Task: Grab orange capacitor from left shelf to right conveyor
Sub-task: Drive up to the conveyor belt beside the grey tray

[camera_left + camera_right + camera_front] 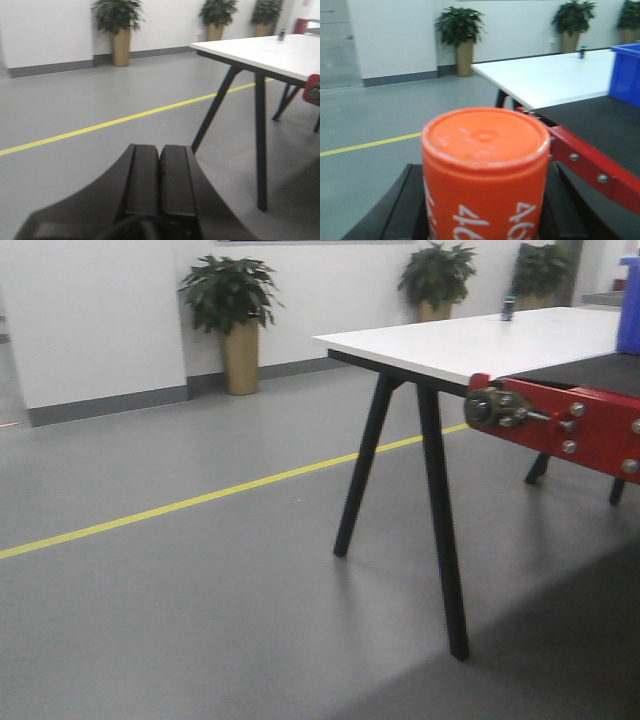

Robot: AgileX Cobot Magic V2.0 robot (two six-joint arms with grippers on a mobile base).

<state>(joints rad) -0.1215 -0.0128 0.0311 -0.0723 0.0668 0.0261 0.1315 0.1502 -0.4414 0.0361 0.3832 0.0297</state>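
Orange capacitor (485,170) fills the lower centre of the right wrist view, upright, with its flat top toward the camera and white numerals on its side. The right gripper (485,207) is clamped on it: one black finger (402,205) shows at its left side and another at its right side, both against the cylinder.

Behind it, at the right of the frame, lies the right conveyor (592,125), a dark belt with a red front edge (590,167) that carries silver bolts. The capacitor is near this edge, on its left side; whether it is already above the belt I cannot tell. A blue bin (625,72) stands at the far right, at the back of the belt.

A white table (470,345) on black slanted legs (440,510) stands just behind the conveyor, with a small dark object (508,308) on it.

In the left wrist view the left gripper (160,152) has its two fingers pressed together with nothing between them, above grey floor (75,100). A yellow line (200,500) crosses the floor, and potted plants (230,300) stand along the white wall.
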